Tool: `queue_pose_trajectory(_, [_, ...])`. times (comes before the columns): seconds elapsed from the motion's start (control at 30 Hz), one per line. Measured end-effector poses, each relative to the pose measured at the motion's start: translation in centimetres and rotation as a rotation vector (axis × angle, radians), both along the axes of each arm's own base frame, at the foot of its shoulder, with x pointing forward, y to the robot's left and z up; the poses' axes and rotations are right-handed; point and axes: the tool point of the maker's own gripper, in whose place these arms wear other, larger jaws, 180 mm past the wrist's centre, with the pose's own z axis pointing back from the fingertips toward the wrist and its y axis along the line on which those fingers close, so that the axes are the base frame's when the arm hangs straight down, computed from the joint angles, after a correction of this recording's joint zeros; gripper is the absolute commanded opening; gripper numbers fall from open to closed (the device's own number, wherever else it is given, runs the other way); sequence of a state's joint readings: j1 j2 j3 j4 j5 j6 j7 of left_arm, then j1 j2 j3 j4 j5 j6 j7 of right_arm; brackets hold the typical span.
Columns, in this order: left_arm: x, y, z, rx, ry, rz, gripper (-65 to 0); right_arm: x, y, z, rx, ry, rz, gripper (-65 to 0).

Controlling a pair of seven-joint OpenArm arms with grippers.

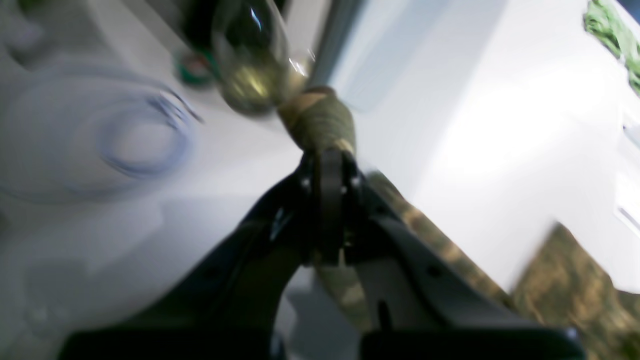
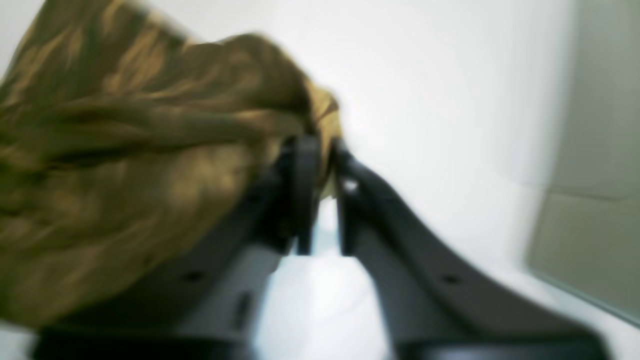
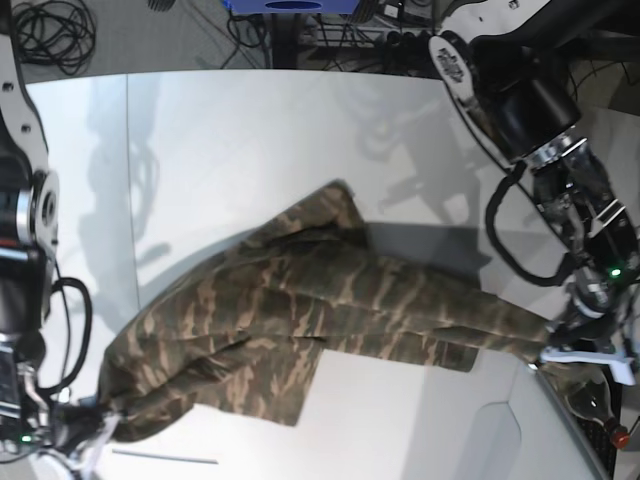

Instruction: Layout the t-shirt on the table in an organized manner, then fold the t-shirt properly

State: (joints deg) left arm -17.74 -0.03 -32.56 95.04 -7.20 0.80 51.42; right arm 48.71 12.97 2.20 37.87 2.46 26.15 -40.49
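The camouflage t-shirt (image 3: 300, 310) hangs stretched across the white table (image 3: 250, 150) between my two grippers. My left gripper (image 3: 555, 350) at the right edge is shut on a bunched end of the cloth. In the left wrist view the left gripper (image 1: 330, 150) pinches a rolled olive-tan bundle of t-shirt (image 1: 320, 122). My right gripper (image 3: 80, 440) is at the lower left corner of the shirt. In the right wrist view the right gripper (image 2: 324, 142) shows a narrow gap between its jaws, with the t-shirt (image 2: 125, 150) bunched against and over the tips.
A thin dark stick (image 3: 165, 457) lies on the table near the front left. A glass bottle (image 1: 250, 60) and a coil of cable (image 1: 145, 145) sit beyond the left gripper. Cables (image 3: 55, 30) lie on the floor past the table's far edge.
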Motion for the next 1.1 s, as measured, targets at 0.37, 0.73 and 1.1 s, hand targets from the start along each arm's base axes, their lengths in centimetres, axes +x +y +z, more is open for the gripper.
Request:
queue_pose_trajectory(0.37, [2.9,-3.7,-2.5,0.080,-0.024,-0.038,-65.0,-14.3,-1.3,-4.9,-0.233,0.149,0.092,-20.4])
queue_pose_trajectory(0.73, [2.4,-1.6,-3.7,0.123,0.004,-0.014,-65.0,-25.5,17.5,-10.6,-0.012,0.161,0.404,-19.5])
queue_pose_trajectory(1.1, [2.5,-1.0,-3.0,0.143,-0.003,-0.012,-65.0,-25.1,25.9,-12.3,0.059,0.164,0.495,-14.4])
